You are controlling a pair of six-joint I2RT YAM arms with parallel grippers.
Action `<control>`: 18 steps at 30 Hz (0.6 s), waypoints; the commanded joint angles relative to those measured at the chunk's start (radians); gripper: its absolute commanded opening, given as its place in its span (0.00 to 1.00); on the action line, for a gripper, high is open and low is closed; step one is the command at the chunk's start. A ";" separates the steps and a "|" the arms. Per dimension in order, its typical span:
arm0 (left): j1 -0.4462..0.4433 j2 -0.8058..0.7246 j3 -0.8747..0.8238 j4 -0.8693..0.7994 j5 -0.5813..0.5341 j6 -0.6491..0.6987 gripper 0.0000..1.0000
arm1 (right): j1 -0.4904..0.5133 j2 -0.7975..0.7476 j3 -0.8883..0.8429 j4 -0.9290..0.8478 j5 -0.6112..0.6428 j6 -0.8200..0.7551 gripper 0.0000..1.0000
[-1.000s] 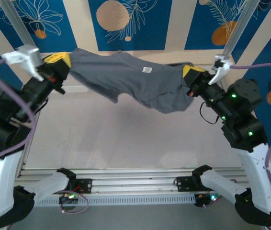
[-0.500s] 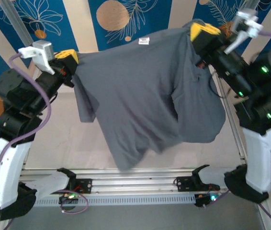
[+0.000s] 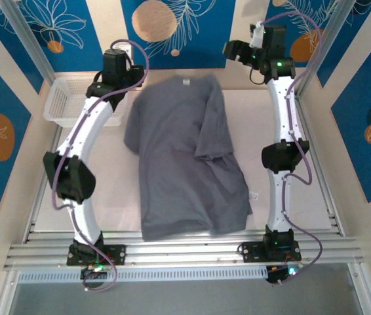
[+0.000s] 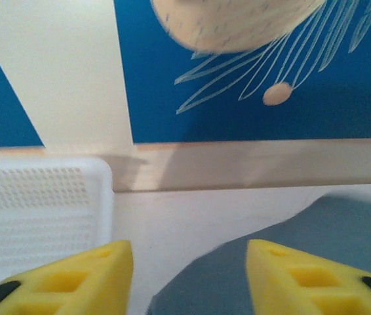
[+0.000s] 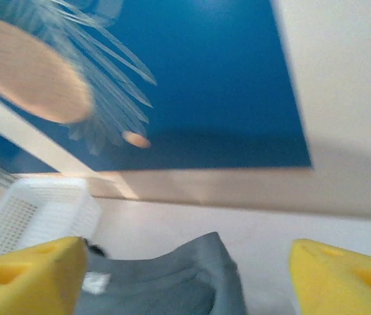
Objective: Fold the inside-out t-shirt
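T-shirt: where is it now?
In the top view the t-shirt lies centred on the table, collar toward the far wall, right of the white basket.

Left gripper (image 4: 187, 266) agape, grey t-shirt (image 4: 333, 226), white basket (image 4: 35, 197)

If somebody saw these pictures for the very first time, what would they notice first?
The big dark grey t-shirt, spread out down the middle of the pale table with its collar toward the far wall, catches the eye first. On either side stretch the white left arm and right arm. The left gripper and right gripper hold chunky yellow fingers apart, empty. A white plastic mesh basket sits in the far left corner.
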 commanded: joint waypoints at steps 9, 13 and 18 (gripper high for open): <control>-0.047 -0.535 -0.572 0.370 0.520 -0.091 0.83 | -0.025 -0.691 -0.989 0.129 -0.170 0.148 0.85; -0.267 -0.727 -0.817 0.295 0.544 0.134 0.89 | 0.069 -1.037 -1.539 0.238 0.029 0.249 0.85; -0.565 -0.811 -1.033 0.123 0.480 0.301 0.91 | 0.272 -1.257 -1.935 0.171 0.198 0.392 0.82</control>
